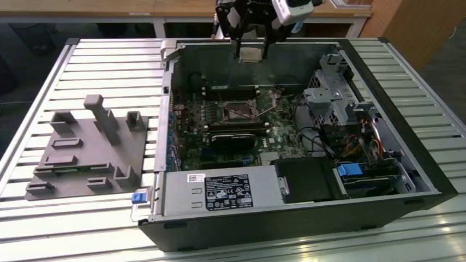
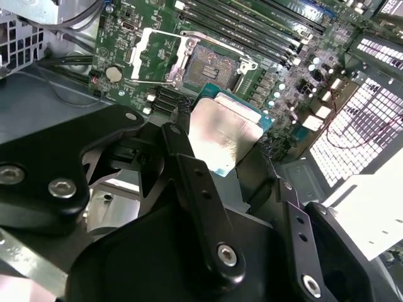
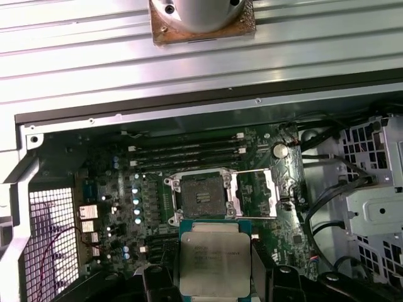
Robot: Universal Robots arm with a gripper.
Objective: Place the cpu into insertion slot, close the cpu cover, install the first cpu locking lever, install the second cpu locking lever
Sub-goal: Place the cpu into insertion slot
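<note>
My gripper [image 1: 250, 53] hangs over the far side of the open computer case [image 1: 169, 87], shut on the cpu [image 1: 250, 55], a flat square chip with a dull silver top. In both wrist views the cpu [image 3: 214, 261] [image 2: 225, 131] sits between two black fingers [image 2: 189, 165], well above the board. The insertion slot [image 3: 200, 196] [image 2: 211, 63] [image 1: 238, 113] lies bare on the green board, a dark square with a silver rim. The cpu cover [image 3: 253, 194] [image 2: 150, 53] is swung open and lies beside the slot.
Long black memory slots [image 3: 189, 151] run beside the socket. A black fan [image 1: 233, 143] and a grey power supply [image 1: 218, 191] fill the near half of the case, with drive cages and cables [image 1: 350, 131] on the exterior view's right. A grey fixture block [image 1: 87, 147] stands on the slatted table [image 1: 109, 60].
</note>
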